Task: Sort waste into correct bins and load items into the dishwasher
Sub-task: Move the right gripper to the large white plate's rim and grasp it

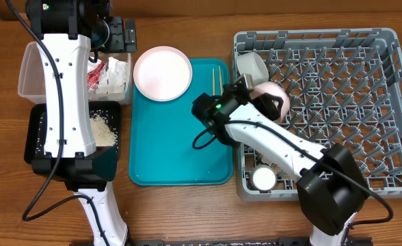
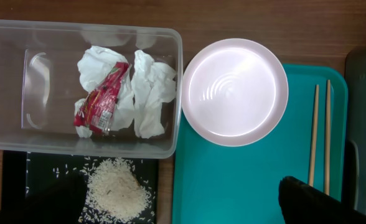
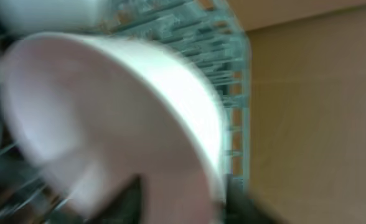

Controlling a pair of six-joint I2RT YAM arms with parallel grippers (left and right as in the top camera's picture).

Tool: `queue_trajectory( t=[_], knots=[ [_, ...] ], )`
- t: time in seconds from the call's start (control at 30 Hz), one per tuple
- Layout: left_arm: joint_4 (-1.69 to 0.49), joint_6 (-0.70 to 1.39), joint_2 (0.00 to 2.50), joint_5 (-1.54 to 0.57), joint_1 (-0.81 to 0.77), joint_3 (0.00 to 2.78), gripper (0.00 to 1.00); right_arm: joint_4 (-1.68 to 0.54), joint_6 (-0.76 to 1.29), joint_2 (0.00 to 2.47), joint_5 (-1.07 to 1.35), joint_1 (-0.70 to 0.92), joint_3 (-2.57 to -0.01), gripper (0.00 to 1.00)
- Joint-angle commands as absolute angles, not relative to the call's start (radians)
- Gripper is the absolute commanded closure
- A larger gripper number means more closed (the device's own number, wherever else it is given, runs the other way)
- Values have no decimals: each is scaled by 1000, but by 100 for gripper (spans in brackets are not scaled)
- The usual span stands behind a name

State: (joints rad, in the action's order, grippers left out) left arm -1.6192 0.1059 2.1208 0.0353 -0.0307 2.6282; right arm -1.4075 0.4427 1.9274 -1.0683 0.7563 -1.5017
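Observation:
My right gripper point(image 1: 277, 106) is opening around the rim of a pinkish-white bowl point(image 1: 267, 91), tilted over the left side of the grey dish rack point(image 1: 392, 102). The right wrist view is blurred and filled by that bowl point(image 3: 108, 112), with my fingers point(image 3: 183, 199) on either side of its rim. My left gripper point(image 1: 121, 34) is open and empty, high above the clear tub point(image 2: 9, 87). The tub holds a red-and-white wrapper point(image 2: 102, 98) and crumpled white paper point(image 2: 150, 93). Rice point(image 2: 117, 190) lies on the black tray point(image 1: 33, 133). A round plate point(image 2: 234, 90) and two chopsticks point(image 2: 320, 137) lie on the teal tray point(image 2: 233, 186).
A white bowl point(image 1: 251, 65) stands in the rack's far left corner and a small white cup point(image 1: 263, 178) in its near left corner. The teal tray point(image 1: 180, 143) lies between the bins and the rack. My left arm point(image 1: 68, 89) covers part of both bins.

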Motion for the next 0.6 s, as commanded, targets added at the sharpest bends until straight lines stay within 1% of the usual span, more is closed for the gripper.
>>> queue_trajectory(
  t=[0.0,0.07,0.2,0.27,0.3,0.47,0.57],
  knots=[
    [-1616,120,2106,45,-25,2646,0,-1408,441,1940,-875,775,-1494,32],
    [-1616,120,2106,45,-25,2646,0,-1417,441,1940,-846,779,-1500,23],
    [-1616,120,2106,45,-25,2646,0,-1435,442,1940,-780,783,-1538,13],
    [-1616,120,2106,45,-25,2646,0,-1457,445,1940,-752,783,-1596,7],
    [-1616,120,2106,44,-25,2646,0,-1466,445,1940,-742,781,-1620,1],
    [-1616,120,2106,44,-25,2646,0,-1522,479,1940,-670,747,-1811,0],
    [-1616,120,2106,45,-25,2646,0,-1473,479,1940,-551,714,-1934,0]
  ],
)
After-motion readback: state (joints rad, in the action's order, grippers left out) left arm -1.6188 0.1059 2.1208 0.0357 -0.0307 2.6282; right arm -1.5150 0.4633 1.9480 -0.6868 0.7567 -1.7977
